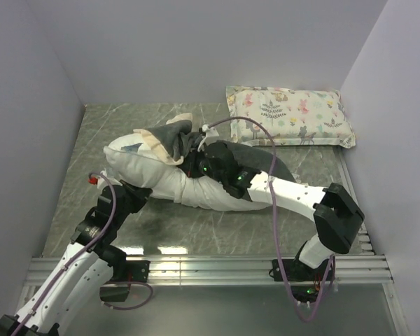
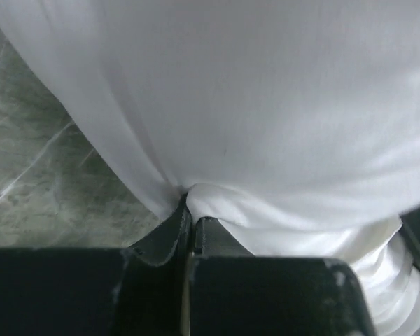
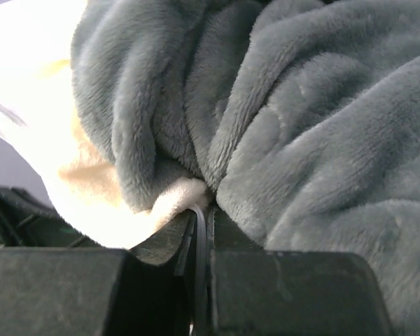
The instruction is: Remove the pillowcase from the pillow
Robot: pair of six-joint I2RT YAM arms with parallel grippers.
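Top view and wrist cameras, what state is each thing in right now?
pillowcase: bunched up, partly peeled off the pillow.
pillow: lying on the table, mostly uncovered.
printed pillow: flat at back right, untouched.
left end effector: shut on white pillow cloth.
right end effector: shut on the pillowcase.

Dark grey pillowcase [image 1: 175, 136], cream border; plain white pillow [image 1: 154, 175]; small pillow [image 1: 290, 115] cream, animal-plant print; table [image 1: 196, 231] grey marbled.
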